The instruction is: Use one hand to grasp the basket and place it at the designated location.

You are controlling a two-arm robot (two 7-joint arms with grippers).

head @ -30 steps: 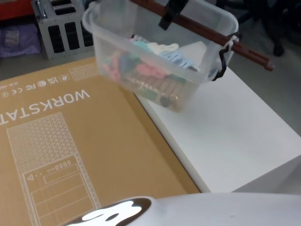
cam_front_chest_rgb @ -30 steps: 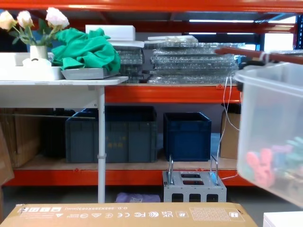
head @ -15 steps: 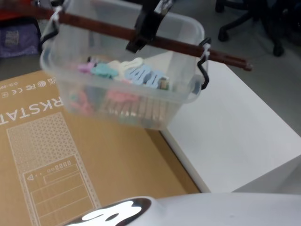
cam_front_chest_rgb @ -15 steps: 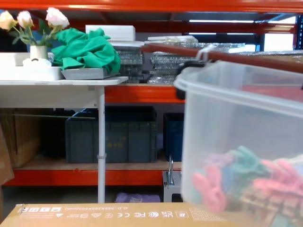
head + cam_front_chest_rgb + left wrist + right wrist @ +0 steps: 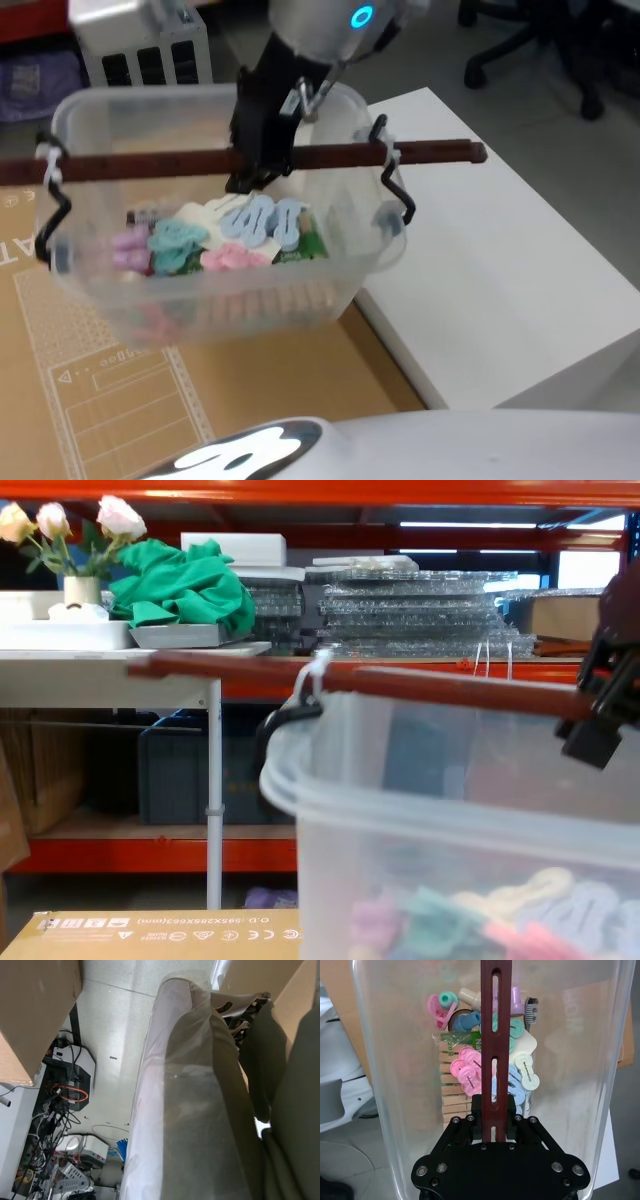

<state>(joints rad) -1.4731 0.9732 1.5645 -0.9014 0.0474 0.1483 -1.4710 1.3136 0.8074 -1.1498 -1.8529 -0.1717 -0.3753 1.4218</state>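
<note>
My right gripper (image 5: 246, 178): jaws clamped mid-span on the maroon handle bar (image 5: 130, 165) of the basket (image 5: 200, 295). Basket is held over the cardboard box (image 5: 250, 400), at 9 o'clock from the white table (image 5: 500, 280). Coloured clips (image 5: 470, 1072) and wooden pegs (image 5: 453, 1096) inside.

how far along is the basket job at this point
Done: the right gripper is shut on the handle, near its middle. In hand: the basket hangs from that bar, clothes pegs inside, over the cardboard box beside the white table; it looks clear of both. Left: setting it down and letting go; no marked spot shows, so I cannot tell how near the goal is.
</note>
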